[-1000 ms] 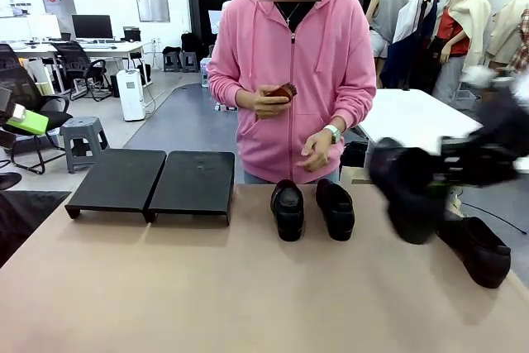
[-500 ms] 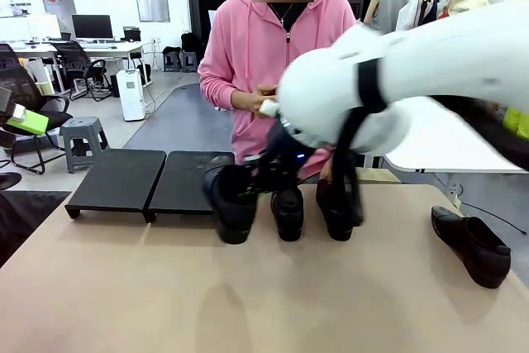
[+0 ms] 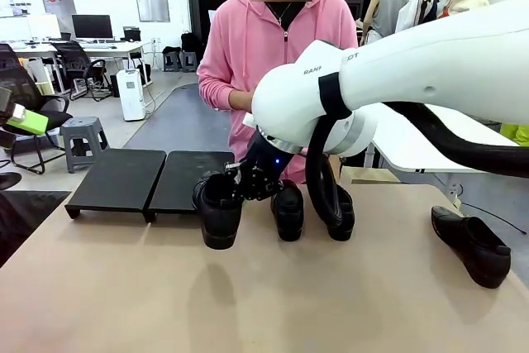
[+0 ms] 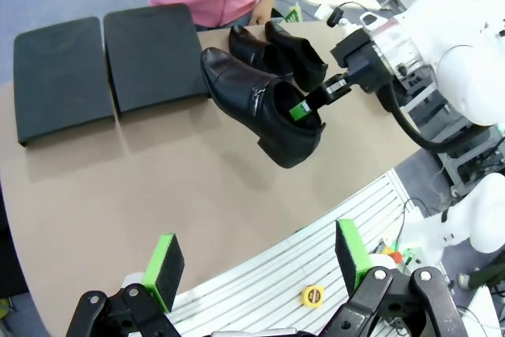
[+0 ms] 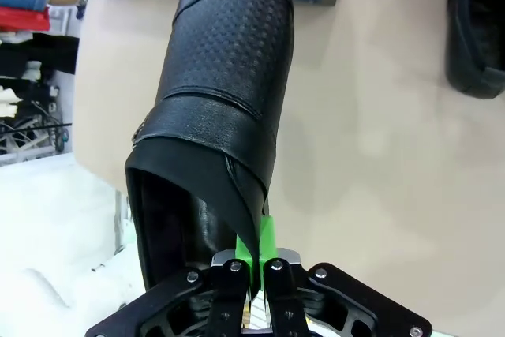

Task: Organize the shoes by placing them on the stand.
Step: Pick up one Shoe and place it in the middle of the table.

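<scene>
— Where is the held shoe (image 3: 216,214) (image 4: 260,104) (image 5: 221,92) being carried?

— It is being carried by the right gripper (image 3: 245,176) (image 5: 254,249) above the table (image 3: 264,303), just in front of the right section of the stand (image 3: 153,179) (image 4: 102,57). Its toe is being pointed toward the stand and its heel toward the robot's side.

— How is it being gripped?

— The leather rim at the shoe's opening is being pinched between the green pads (image 5: 267,234). The jaws are being pressed tight together on that thin edge.

— And the left gripper (image 4: 258,260)?

— It is being held high over the near edge of the table, looking down on the scene. Its fingers are being held wide apart with nothing between them.

— Where are the other shoes being seen?

— A pair of shoes (image 3: 312,208) (image 4: 276,49) is being seen side by side on the table, just right of the stand and in front of the person (image 3: 289,64) in a pink hoodie. A fourth shoe (image 3: 473,245) is being seen well apart at the table's right end.
</scene>
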{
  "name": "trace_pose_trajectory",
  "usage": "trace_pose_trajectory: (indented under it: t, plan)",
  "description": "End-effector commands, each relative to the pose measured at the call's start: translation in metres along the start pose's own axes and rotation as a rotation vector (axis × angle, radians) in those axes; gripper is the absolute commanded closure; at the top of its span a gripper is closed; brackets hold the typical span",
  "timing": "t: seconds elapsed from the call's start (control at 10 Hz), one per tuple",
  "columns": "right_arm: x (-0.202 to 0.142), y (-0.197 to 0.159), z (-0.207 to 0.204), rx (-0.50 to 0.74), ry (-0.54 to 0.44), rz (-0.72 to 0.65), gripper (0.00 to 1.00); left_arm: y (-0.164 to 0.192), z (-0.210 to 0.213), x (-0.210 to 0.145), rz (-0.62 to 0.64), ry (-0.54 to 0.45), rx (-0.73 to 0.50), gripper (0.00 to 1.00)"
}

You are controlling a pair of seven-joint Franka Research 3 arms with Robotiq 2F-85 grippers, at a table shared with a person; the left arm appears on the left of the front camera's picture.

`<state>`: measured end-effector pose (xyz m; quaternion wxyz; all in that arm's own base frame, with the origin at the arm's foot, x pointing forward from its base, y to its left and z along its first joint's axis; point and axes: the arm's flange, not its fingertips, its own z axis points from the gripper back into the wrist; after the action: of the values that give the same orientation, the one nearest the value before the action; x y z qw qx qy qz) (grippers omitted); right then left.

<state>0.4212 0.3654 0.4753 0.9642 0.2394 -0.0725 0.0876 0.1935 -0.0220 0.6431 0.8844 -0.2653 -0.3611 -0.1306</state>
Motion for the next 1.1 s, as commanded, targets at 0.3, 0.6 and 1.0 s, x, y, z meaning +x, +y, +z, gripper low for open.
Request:
trace_pose_trajectory:
  t: [0.3,0.6,1.0]
  plan:
    - [-0.037,0.044,-0.068,-0.075,0.109,-0.078,1.00,0.002,0.000,0.000,-0.006,-0.008,-0.018,0.00]
    - [-0.032,0.027,-0.119,-0.093,0.123,-0.230,1.00,0.002,0.000,0.000,-0.006,-0.008,-0.018,0.00]
    - [-0.029,0.021,-0.147,-0.129,0.177,-0.251,0.44,0.002,0.000,0.000,-0.006,-0.008,-0.018,0.00]
